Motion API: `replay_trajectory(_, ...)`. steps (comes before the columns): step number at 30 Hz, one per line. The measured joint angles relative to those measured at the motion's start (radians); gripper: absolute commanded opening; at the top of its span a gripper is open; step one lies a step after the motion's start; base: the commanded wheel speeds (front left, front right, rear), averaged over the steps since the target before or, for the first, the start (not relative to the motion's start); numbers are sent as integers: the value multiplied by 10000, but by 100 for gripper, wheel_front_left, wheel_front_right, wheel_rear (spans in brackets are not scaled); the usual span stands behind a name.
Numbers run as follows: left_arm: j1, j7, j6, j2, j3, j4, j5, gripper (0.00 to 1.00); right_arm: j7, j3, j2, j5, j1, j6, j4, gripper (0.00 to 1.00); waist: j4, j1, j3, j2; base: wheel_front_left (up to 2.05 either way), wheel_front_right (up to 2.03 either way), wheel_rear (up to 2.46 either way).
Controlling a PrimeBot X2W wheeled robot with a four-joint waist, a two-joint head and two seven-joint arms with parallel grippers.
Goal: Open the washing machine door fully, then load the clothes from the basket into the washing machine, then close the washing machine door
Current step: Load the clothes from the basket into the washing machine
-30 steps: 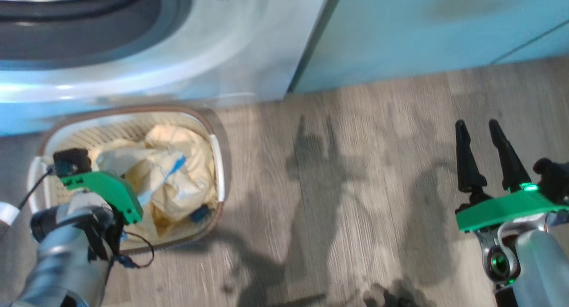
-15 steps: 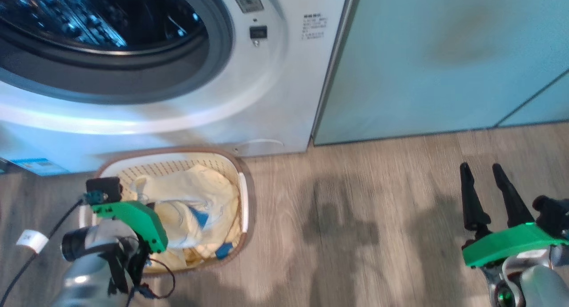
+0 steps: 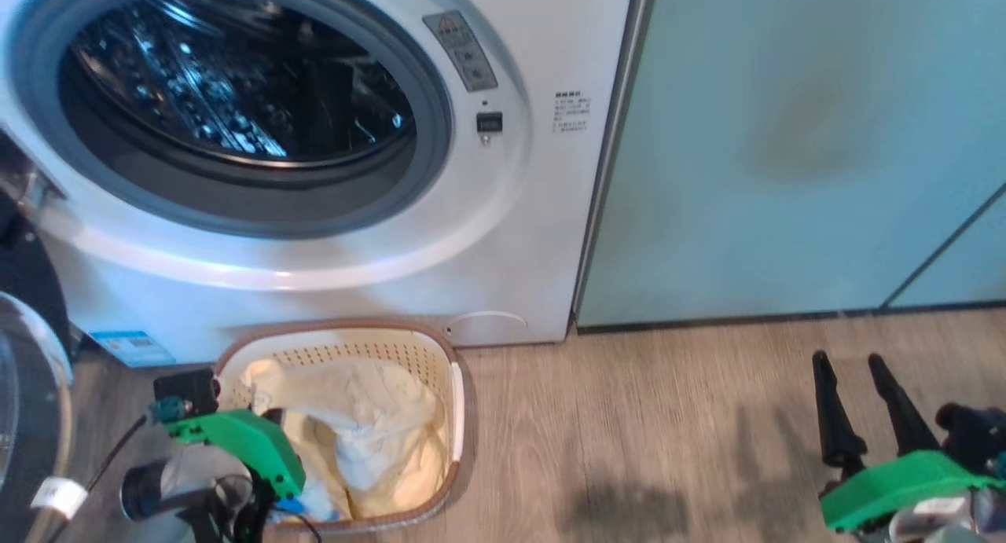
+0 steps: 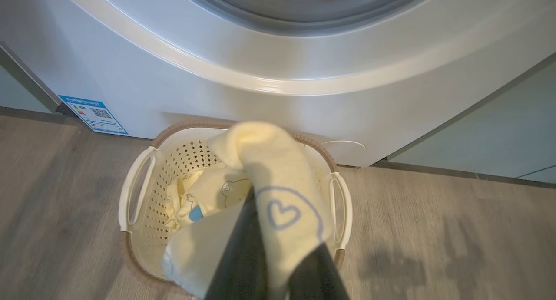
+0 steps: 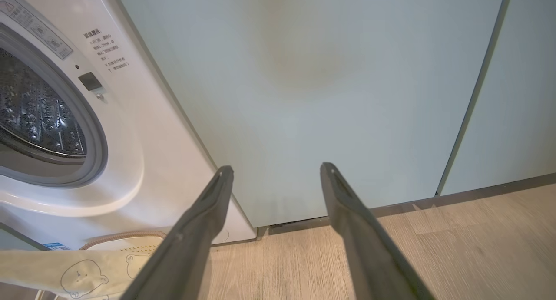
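Above the basket, left gripper clamped on clothes, right gripper spread wide

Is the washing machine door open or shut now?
Open. The washing machine door stands swung out at the head view's left edge, and the steel drum shows uncovered through the round opening.

A pale teal flat cabinet door stands upright, with a faint brownish smudge high on its face. A thin dark seam parts it from a second teal door. Below both runs a dark base strip, meeting the grey-brown wood-grain plank floor, where soft shadows lie.
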Motion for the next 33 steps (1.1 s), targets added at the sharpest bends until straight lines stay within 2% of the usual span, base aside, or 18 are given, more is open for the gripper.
replay_trajectory(5, 549, 0, 0, 63, -86, -631, -614, 0, 0, 77, -81, 69, 411, 0, 65, 100, 91, 0, -498, 0, 0, 0, 0)
replay_trajectory(10, 969, 0, 0, 403, -117, -1476, -1212, 0, 0, 136, -98, 157, 641, 0, 113, 100, 175, 0, -957, 0, 0, 0, 0)
replay_trajectory(20, 1220, 4, 0, 876, -119, -2481, -2021, 0, 0, 174, -98, 159, 727, 0, 121, 100, 261, 0, -1115, 0, 0, 0, 0)
replay_trajectory(33, 1596, 102, 109, 1137, -98, -3145, -2180, 0, 0, 190, -96, 242, 725, 0, 119, 100, 231, 0, -1056, 0, 0, 0, 0)
